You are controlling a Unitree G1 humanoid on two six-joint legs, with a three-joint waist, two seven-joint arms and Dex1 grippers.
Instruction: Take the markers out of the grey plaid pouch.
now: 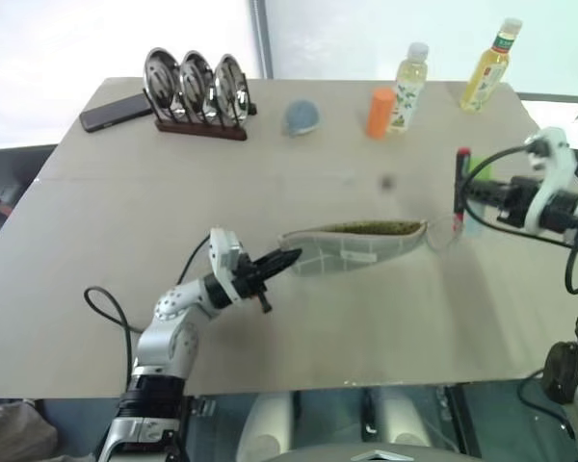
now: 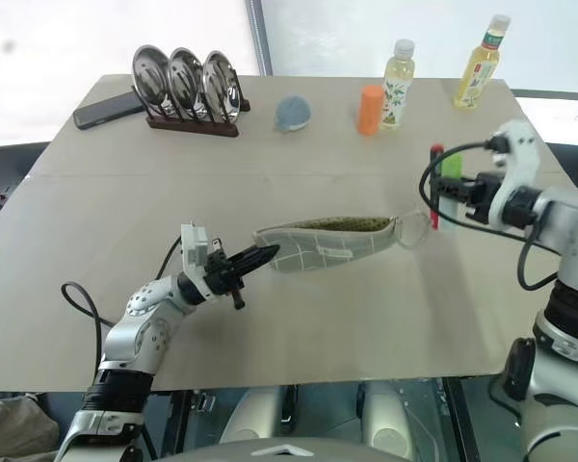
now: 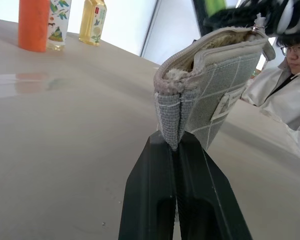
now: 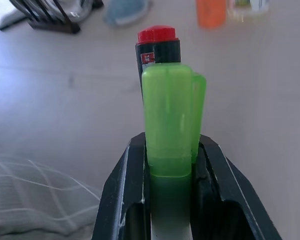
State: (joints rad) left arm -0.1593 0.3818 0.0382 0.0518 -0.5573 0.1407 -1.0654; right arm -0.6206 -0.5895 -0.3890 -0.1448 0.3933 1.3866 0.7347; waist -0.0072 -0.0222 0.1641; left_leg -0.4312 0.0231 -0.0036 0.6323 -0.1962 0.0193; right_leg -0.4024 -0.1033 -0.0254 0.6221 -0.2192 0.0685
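The grey plaid pouch (image 1: 356,245) lies mid-table with its zip open, showing an olive lining. My left gripper (image 1: 284,260) is shut on the pouch's left end; in the left wrist view its black fingers (image 3: 155,190) pinch the corner seam of the pouch (image 3: 210,85). To the right of the pouch, above the table, my right gripper (image 1: 472,197) is shut on two markers. One is a stubby bright green marker (image 4: 170,115); behind it stands a thin dark marker with a red cap (image 4: 157,42). The markers (image 2: 443,173) stand upright, clear of the pouch.
Along the far edge stand a rack of three metal dishes (image 1: 195,87), a black phone (image 1: 116,113), a blue-grey lump (image 1: 301,117), an orange cylinder bottle (image 1: 380,113) and two drink bottles (image 1: 409,87) (image 1: 491,67). A person (image 3: 290,75) sits beyond the table.
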